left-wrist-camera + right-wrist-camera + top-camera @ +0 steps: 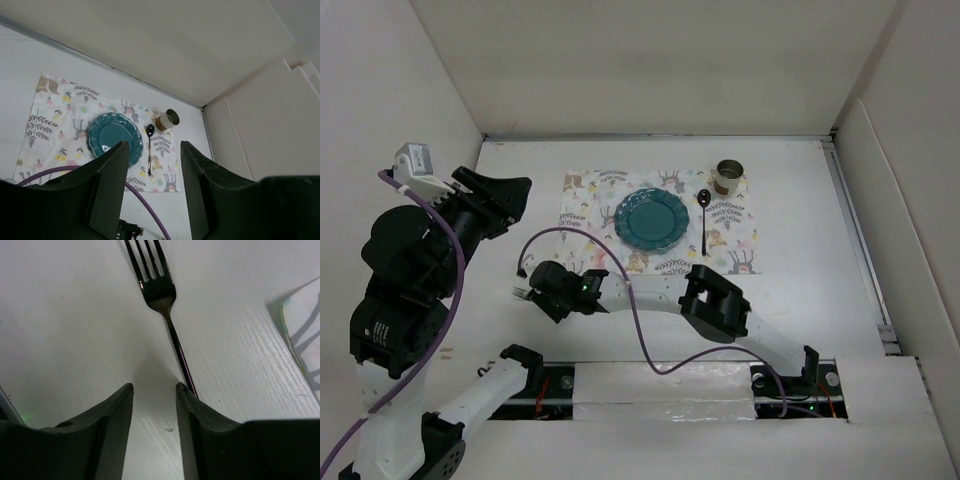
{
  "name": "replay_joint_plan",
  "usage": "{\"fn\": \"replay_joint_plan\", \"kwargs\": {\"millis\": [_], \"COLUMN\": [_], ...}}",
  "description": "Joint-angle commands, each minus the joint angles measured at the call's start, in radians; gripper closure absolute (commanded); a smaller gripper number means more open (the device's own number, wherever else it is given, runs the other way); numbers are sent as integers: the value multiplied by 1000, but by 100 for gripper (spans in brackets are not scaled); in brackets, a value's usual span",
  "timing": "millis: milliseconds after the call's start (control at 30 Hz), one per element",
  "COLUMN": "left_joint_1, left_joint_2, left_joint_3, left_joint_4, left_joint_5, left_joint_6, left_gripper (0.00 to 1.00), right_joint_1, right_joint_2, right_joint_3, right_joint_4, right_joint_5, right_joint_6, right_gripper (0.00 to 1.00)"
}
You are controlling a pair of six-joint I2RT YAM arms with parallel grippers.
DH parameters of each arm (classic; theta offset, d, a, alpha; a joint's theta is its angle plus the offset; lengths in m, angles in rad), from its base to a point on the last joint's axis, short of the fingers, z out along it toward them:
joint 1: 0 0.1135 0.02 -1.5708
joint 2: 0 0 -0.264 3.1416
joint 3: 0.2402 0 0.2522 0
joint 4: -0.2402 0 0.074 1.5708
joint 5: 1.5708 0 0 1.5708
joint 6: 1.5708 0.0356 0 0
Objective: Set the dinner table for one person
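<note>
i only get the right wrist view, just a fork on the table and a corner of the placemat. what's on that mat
Observer: A teal plate sits in the middle of the placemat.
Operator: anything to its right
Observer: A black spoon lies beside it on the mat, bowl pointing away from the arms.
Operator: anything else set out
Observer: A cup stands at the mat's far right corner, just past the spoon.
Operator: where's the other arm
Observer: The left gripper hangs open and empty above the table, left of the mat.
</note>
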Motion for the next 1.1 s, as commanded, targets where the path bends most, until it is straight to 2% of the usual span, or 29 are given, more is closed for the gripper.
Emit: {"fn": "replay_joint_plan", "kwargs": {"millis": [0, 33, 200, 433, 633, 900, 933, 1067], "left_joint_1": [4, 4, 4, 4, 4, 4, 4, 4], "left_joint_2": [-13, -13, -15, -22, -25, -24, -21, -18], "left_joint_3": [-7, -7, -8, -42, -49, -66, -71, -74], "left_joint_4": [22, 22, 23, 38, 37, 51, 54, 55], "left_joint_5": [4, 7, 0, -2, -23, -23, -25, -28], "left_joint_6": [22, 25, 38, 45, 56, 62, 64, 72], "left_gripper": [58, 58, 59, 59, 59, 59, 59, 59], "right_joint_1": [17, 17, 17, -15, -24, -54, -67, -89], "right_joint_2": [29, 22, -53, -61, -83, -107, -115, -144], "right_joint_3": [55, 51, 17, 40, 11, -1, 0, -32], "right_joint_4": [-12, -12, 11, 4, 28, 57, 56, 96], "right_joint_5": [67, 69, 15, -8, -19, -83, -185, -209], "right_joint_6": [-25, -22, -26, -26, -32, -39, -32, -22], "right_gripper": [62, 68, 71, 62, 57, 58, 61, 60]}}
